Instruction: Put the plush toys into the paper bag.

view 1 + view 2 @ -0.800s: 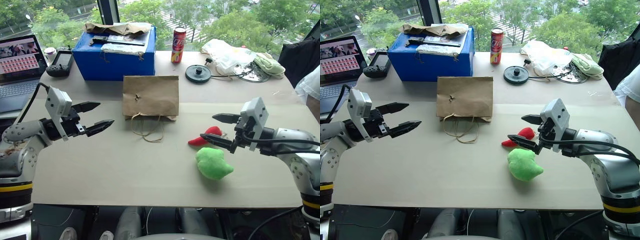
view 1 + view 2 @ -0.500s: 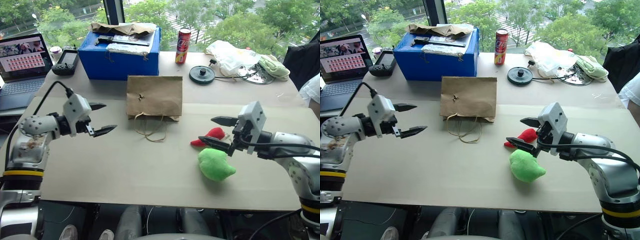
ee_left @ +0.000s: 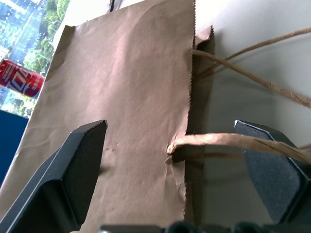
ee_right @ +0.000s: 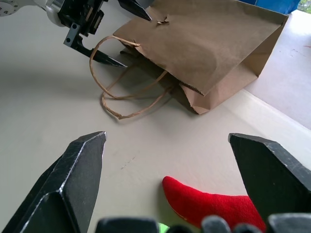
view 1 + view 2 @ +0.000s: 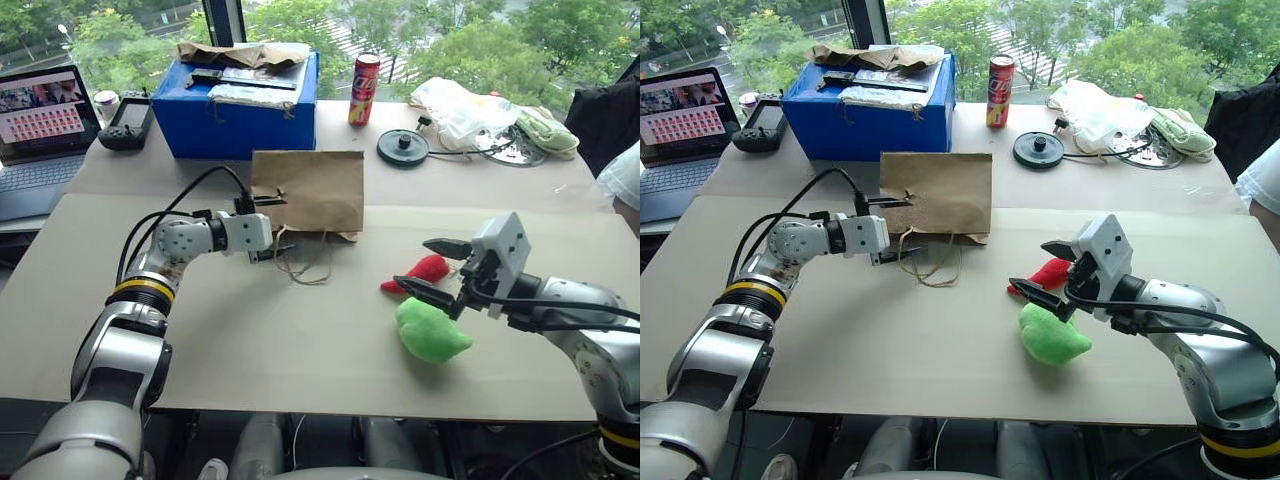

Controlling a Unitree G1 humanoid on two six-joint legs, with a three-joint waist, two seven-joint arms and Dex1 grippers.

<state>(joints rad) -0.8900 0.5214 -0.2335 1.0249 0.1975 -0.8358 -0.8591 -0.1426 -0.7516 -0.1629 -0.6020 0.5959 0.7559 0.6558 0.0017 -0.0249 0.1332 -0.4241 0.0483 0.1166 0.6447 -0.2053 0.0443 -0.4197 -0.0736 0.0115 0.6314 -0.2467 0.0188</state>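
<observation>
The left gripper (image 5: 268,228) had swung in from well out over the bare left side of the table (image 5: 300,340) and now sat at the mouth end of the paper bag (image 5: 308,190), which lay flat on its side with its opening toward the robot. Its fingers were spread wide, empty, one above the bag's top face near the left corner and one low beside the twine handles (image 5: 300,262). In the left wrist view the serrated mouth edge of the bag ran between the two fingers, with a loop of handle crossing toward one of them. That placement suggested the arm was lining up to pinch the upper lip or a handle and pull the bag open; no grip had been made.

The right gripper (image 5: 438,268) had barely shifted. It hung open and empty over the two plush toys, its upper finger above the red chili toy (image 5: 418,271) and its lower finger close over the top of the green toy (image 5: 432,330); contact with either could not be made out. Both toys lay on the table to the right of the bag, just beside each other and apart from it.

Neither toy was in the bag, so the task stood at its start, with the bag needing to be opened first.
</observation>
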